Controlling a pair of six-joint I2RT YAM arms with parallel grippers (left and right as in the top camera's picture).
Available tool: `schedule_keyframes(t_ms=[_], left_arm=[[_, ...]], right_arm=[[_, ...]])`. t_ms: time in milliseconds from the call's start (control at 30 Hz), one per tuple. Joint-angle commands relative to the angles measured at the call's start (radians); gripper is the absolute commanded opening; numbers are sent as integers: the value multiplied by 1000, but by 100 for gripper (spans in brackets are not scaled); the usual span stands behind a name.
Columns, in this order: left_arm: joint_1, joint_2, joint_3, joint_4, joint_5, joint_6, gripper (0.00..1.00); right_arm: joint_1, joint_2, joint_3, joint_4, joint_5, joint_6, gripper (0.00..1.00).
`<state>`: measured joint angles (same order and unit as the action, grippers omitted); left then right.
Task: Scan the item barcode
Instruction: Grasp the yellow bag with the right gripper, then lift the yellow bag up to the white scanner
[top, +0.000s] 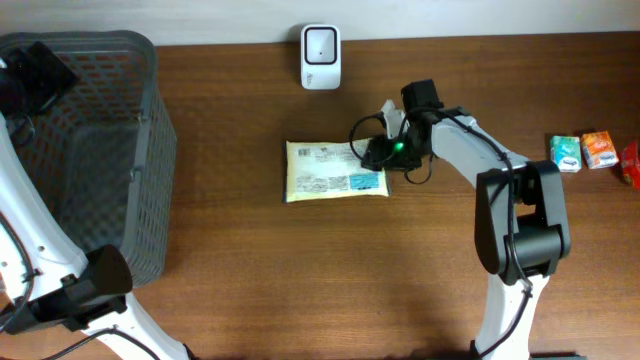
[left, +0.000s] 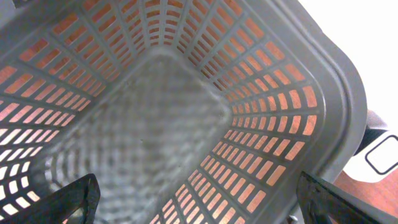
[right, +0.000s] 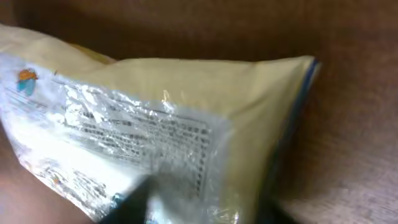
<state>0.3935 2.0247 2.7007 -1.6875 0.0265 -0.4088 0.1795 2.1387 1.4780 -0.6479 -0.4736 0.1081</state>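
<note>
The right gripper (top: 382, 155) hides one edge of the yellow packet (top: 330, 170); its jaws are partly open; whether they are moving cannot be told. The left gripper (left: 202, 202), jaws released, hangs over the basket (left: 336, 81).

Right arm (top: 468, 150): white links, black joints, looped black cable (top: 357, 128), green light (top: 398, 146). Left hand (left: 205, 208): black fingers (left: 71, 200).

The frame is being largely filled by a pale yellow packet (right: 236, 106), with its glossy printed label (right: 130, 140) at centre left. Brown wooden tabletop (right: 357, 130) is being shown along the top and right, and a blurred dark fingertip (right: 132, 204) at the bottom.
</note>
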Motion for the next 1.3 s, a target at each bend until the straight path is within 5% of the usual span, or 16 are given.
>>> schedule_keyframes(t_ms=[0, 167, 433, 567, 1000, 1033, 1100, 1167, 1267], left_arm=[[2, -24, 8, -1, 4, -6, 99], [2, -24, 8, -1, 4, -6, 99], [2, -24, 8, -1, 4, -6, 99], [2, -24, 8, -1, 4, -6, 99], [2, -24, 8, -1, 4, -6, 99], [2, -24, 8, -1, 4, -6, 99], [2, -24, 8, -1, 4, -6, 99], [2, -24, 8, -1, 4, -6, 99], [2, -24, 8, -1, 4, -6, 99]], right_arm=[[10, 13, -14, -10, -20, 29, 4], [-40, -87, 73, -55, 83, 92, 4], [0, -385, 196, -190, 798, 93, 4], [80, -393, 196, -218, 1082, 137, 4], [492, -124, 204, -79, 818, 275, 4], [520, -124, 204, -65, 768, 276, 45], [527, -126, 220, -78, 738, 276, 81], [478, -137, 316, -178, 739, 291, 98], [312, -138, 452, -346, 589, 301, 99]])
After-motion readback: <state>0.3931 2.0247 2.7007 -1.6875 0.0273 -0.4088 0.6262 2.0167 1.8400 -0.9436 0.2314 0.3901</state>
